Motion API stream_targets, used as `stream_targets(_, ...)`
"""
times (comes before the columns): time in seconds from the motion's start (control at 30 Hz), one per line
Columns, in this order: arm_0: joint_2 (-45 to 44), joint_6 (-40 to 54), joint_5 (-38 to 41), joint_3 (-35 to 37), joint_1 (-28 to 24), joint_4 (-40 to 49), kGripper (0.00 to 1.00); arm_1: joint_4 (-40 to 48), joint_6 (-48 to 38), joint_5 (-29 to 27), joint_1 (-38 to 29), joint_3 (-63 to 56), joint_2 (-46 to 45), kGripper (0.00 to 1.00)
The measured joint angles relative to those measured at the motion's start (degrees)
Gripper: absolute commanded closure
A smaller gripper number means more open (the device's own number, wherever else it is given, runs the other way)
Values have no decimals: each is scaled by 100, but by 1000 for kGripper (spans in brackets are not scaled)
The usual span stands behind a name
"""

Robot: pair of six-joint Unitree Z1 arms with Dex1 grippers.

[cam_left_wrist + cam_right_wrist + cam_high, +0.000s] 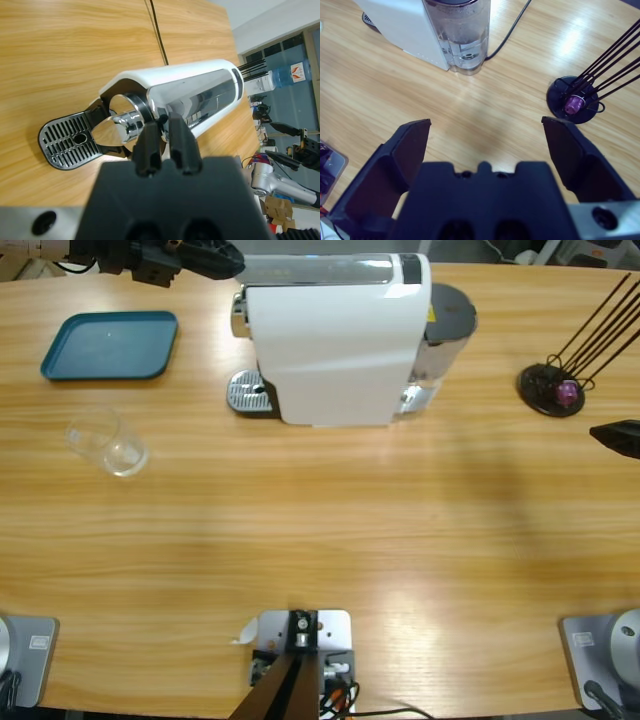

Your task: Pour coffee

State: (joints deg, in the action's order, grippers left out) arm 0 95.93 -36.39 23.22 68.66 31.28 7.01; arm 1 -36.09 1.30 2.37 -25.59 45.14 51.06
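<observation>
A white coffee machine (335, 340) stands at the table's far middle, its drip grate (248, 395) facing left. In the left wrist view the chrome spout (125, 125) hangs over the grate (65, 142). My left gripper (222, 258) hovers at the top left, just beside the machine's front, jaws shut on nothing (165, 145). A clear glass cup (110, 445) rests on the table left of the machine. My right gripper (618, 435) pokes in at the right edge, open (487, 135), near a black capsule stand (550, 390) with a purple capsule (573, 103).
A blue tray (110, 345) lies at the far left. The machine's water tank (462, 35) and its black cord (512, 27) are at its right end. Thin black rods (600, 325) rise from the capsule stand. Bare wooden tabletop (330, 530) fills the near half.
</observation>
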Motion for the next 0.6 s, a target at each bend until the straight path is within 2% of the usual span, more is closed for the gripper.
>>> stream_targets(0.3,-10,-31,-41,94,34,85,1000,7,0,0,0,0,-36,18)
stream_targets(0.5,-291,-31,-37,727,344,83,1000,20,0,0,0,0,-46,14)
stream_targets(0.53,-319,-31,-36,760,389,83,774,20,0,0,0,0,-49,13)
stream_targets(0.57,-343,-31,-35,777,414,83,360,20,0,0,0,0,-49,13)
stream_targets(0.6,-352,-31,-26,785,423,77,117,20,0,0,0,0,-49,13)
